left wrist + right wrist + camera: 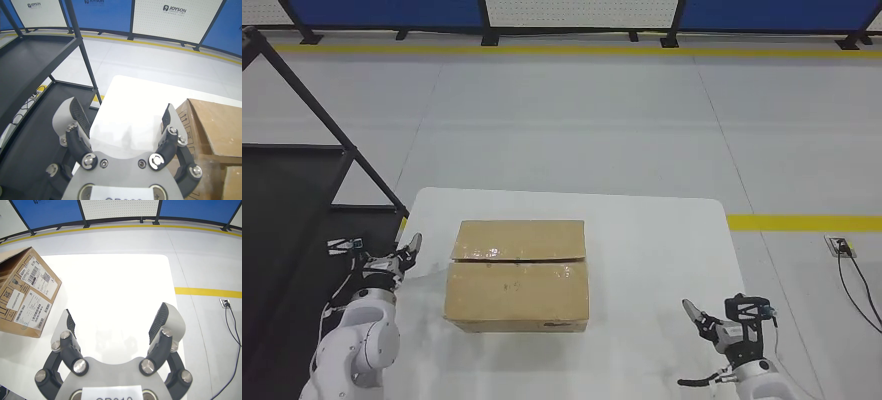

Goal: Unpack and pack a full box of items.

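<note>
A brown cardboard box [518, 275] with its top flaps closed sits a little left of the middle of the white table [662, 250]. My left gripper [382, 252] hovers at the table's left edge, beside the box, open and empty. In the left wrist view the gripper [121, 108] frames bare table, with the box [213, 126] just past one finger. My right gripper [726, 313] hangs over the table's front right corner, open and empty. In the right wrist view the gripper [117, 311] faces bare table, and the box's labelled side [28, 294] stands well apart from it.
A black metal shelf rack [292, 200] stands against the table's left side, close to my left arm; its post [85, 55] rises near the table corner. A floor socket with a cable [842, 247] lies right of the table.
</note>
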### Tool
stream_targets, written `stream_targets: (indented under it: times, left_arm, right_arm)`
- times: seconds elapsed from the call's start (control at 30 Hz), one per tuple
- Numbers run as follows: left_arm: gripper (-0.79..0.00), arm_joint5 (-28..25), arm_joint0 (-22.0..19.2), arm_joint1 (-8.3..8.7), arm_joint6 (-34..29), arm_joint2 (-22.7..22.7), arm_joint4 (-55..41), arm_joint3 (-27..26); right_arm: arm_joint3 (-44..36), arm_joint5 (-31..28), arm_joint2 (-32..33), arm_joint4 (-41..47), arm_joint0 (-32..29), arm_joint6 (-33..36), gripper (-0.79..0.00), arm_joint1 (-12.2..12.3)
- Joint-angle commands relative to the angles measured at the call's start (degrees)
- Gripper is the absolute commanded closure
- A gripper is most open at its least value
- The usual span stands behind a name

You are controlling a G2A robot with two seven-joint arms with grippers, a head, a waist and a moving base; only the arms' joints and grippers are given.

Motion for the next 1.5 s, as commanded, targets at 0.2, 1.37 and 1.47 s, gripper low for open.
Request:
stream_targets:
  times: [0.2,1.37,1.47]
  left_arm:
    - [-0.785,-2.3,-8.6,-0.34,-5.0,6.2,6.3,7.8]
    - [-0.785,-3.8,-13.6,-2.25,-4.7,16.1,15.2,10.5]
    - [-0.785,-1.6,-12.5,-2.14,-2.7,12.9,12.2,8.0]
  right_arm:
    - [1.0,-1.4,0.8,1.5,0.7,-0.6,-0.785,-0.1]
    - [3.4,-5.3,4.9,5.1,-0.7,-1.7,-0.785,-0.4]
    - [3.7,-6.1,4.9,5.4,-0.4,-1.7,-0.785,-0.4]
